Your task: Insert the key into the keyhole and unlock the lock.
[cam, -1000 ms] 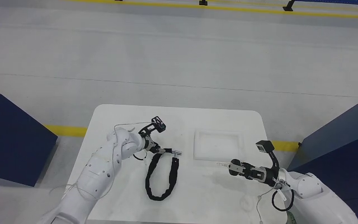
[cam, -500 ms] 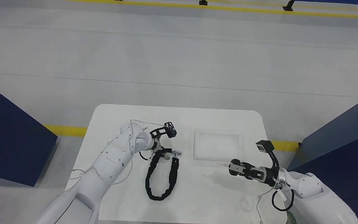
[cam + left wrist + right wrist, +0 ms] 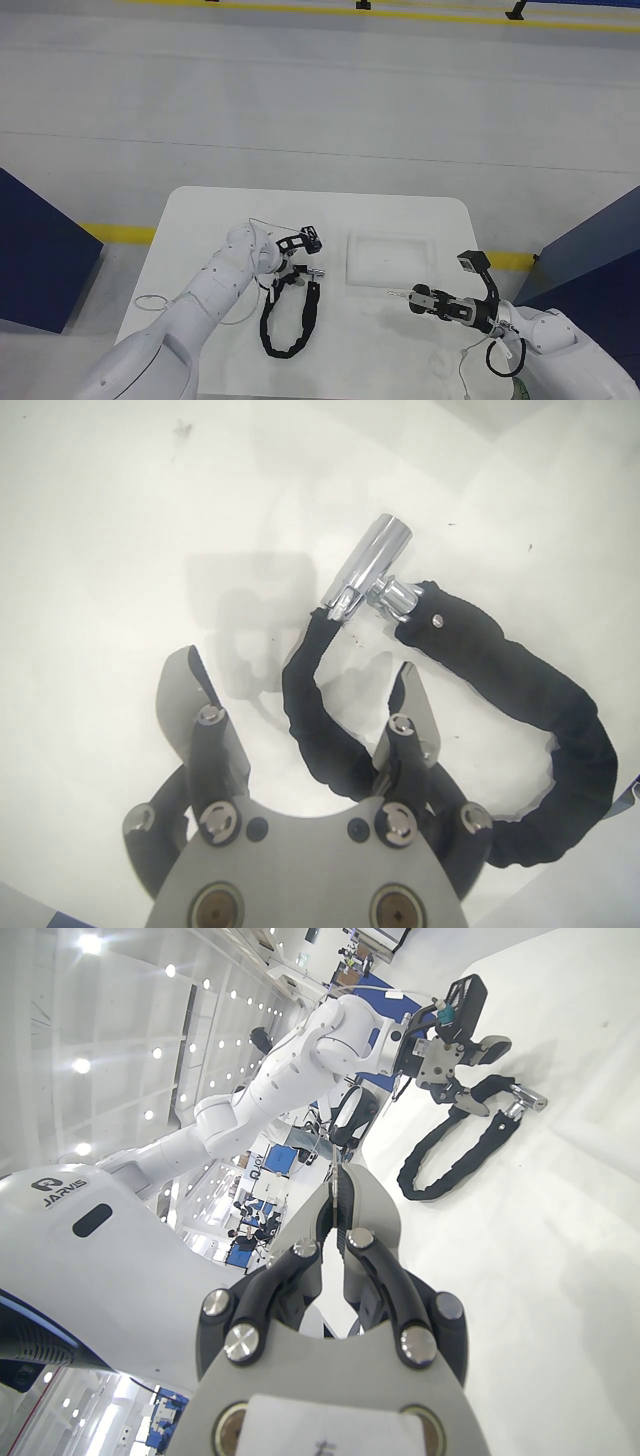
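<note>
A black fabric-covered chain lock (image 3: pixel 284 322) lies looped on the white table (image 3: pixel 200 215). Its chrome lock cylinder (image 3: pixel 372 567) sits at the loop's far end, also seen as the cylinder (image 3: pixel 316 272) from above. My left gripper (image 3: pixel 297 685) is open just behind the cylinder, with one strand of the chain (image 3: pixel 320 720) running between its fingers (image 3: pixel 412 705). My right gripper (image 3: pixel 340 1193) hovers at the table's right side, shut on the thin metal key (image 3: pixel 333 1165), whose blade points toward the lock (image 3: pixel 527 1098). From above, the key (image 3: pixel 396 293) sticks out of the right gripper (image 3: pixel 412 297).
A shallow white tray (image 3: pixel 388 258) lies between the lock and the right arm, toward the back. Bare table stretches between the chain and the right gripper. Thin loose cables (image 3: pixel 150 300) hang off the left arm near the table's left edge.
My left arm has swung right and come down over the chain's end by the cylinder. The right arm with the key and the chain itself have stayed put.
</note>
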Tool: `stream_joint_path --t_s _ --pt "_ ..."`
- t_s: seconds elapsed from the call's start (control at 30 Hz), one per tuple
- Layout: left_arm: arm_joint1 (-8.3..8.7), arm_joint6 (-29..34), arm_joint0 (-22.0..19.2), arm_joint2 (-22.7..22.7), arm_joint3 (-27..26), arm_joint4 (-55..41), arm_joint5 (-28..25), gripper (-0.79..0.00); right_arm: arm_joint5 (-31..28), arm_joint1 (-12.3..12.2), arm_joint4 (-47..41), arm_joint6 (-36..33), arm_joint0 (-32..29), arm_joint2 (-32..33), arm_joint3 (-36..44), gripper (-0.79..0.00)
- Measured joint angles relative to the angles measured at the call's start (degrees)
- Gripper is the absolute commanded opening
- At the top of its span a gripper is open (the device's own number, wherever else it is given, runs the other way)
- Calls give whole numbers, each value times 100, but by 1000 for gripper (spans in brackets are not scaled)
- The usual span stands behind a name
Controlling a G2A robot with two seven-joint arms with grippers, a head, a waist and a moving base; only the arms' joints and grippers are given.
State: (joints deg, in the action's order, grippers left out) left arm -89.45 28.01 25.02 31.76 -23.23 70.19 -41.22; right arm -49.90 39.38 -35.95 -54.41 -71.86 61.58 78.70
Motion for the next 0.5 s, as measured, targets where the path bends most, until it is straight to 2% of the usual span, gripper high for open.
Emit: stream_joint_path --t_s 0.5 --pt "-274 -153 -116 -164 463 199 88 -517 0 0 0 0 0 0 0 -785"
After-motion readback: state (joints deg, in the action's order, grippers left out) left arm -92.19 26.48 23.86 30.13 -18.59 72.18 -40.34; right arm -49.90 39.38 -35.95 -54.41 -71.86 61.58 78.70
